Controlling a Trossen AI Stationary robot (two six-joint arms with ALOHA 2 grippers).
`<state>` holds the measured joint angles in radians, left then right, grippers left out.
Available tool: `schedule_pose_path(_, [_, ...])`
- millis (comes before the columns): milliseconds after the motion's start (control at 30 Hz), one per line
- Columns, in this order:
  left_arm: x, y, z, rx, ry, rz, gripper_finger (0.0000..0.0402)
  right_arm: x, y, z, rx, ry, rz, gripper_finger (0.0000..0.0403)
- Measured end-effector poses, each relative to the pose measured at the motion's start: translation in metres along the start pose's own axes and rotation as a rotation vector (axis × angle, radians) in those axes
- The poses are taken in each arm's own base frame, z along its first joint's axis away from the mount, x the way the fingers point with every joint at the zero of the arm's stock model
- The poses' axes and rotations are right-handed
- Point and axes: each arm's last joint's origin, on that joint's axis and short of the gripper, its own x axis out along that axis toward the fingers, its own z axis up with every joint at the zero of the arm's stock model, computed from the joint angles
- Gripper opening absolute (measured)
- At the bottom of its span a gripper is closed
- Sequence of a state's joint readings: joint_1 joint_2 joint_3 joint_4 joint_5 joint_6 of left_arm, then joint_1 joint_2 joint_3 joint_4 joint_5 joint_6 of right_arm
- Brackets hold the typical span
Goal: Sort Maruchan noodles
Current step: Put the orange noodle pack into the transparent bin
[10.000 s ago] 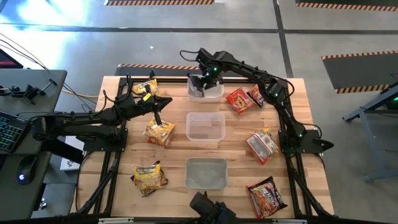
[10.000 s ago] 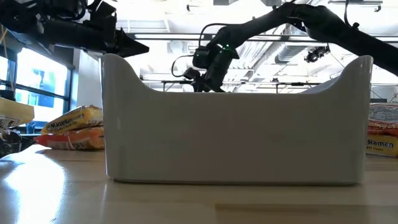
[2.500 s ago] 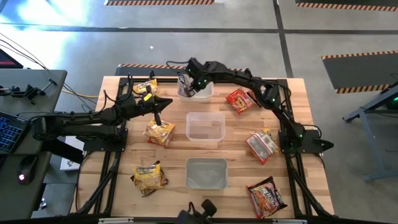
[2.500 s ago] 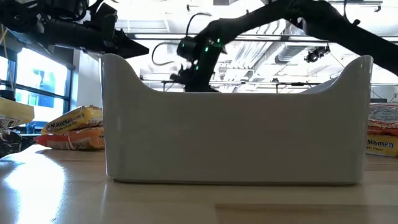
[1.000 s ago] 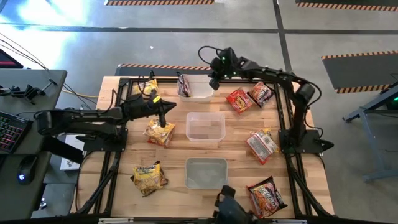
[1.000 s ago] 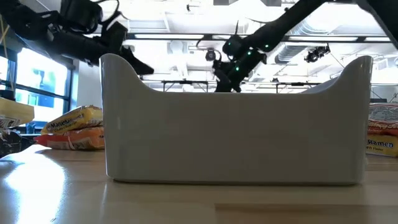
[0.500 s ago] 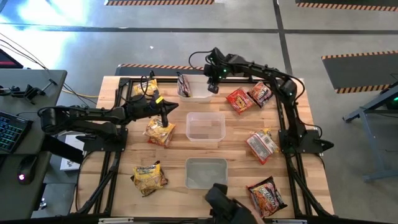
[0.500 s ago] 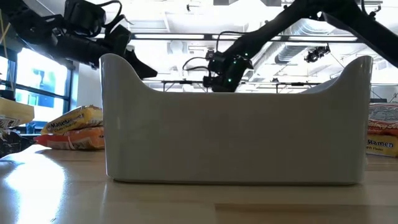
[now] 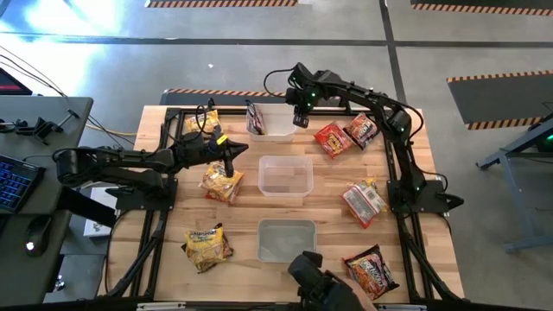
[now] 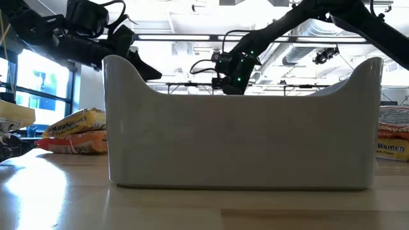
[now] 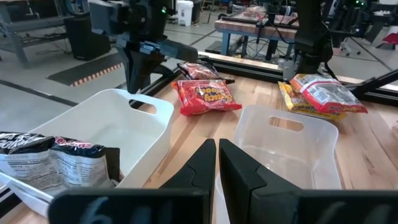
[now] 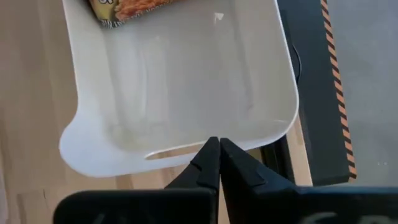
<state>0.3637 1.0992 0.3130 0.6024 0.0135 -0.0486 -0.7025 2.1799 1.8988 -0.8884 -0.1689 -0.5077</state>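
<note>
Three tubs stand in a row down the table's middle: a far white tub (image 9: 275,123), a middle clear tub (image 9: 285,177) and a near tub (image 9: 287,240). A dark Maruchan packet (image 9: 253,117) leans inside the far tub's left end. Yellow packets (image 9: 222,183) (image 9: 207,246) (image 9: 200,121) lie on the left, and red packets (image 9: 331,138) (image 9: 361,130) (image 9: 363,200) (image 9: 371,269) on the right. My left gripper (image 9: 232,157) hovers shut well above the table, near the yellow packet beside the middle tub. My right gripper (image 9: 300,118) is shut, pointing down at the far tub's right end. My right gripper's shut fingertips (image 12: 210,149) stand at the far tub's right-end rim (image 12: 186,150), by its handle slot, coming from above. I cannot tell whether they touch the rim.
The table's dark metal frame (image 9: 393,186) runs along its edges. A dark object (image 9: 313,278) shows at the near edge, by the near tub. Bare wood lies between the tubs and the packets on both sides.
My left gripper has moved a little toward the table's right, staying shut near the yellow packet. My right gripper has shifted slightly beside the far tub's right end. The far tub has shifted to the left; the other tubs and the packets outside it have stayed where they were.
</note>
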Motion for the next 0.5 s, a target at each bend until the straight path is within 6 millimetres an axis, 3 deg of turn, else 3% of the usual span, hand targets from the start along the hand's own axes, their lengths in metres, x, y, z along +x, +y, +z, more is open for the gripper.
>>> schedule_pose_path(500, [-0.0001,0.0002,-0.0033,-0.001,0.032,0.002,0.0012,0.0042,-0.0005,0.0030,-0.058,-0.033,0.004,0.0000])
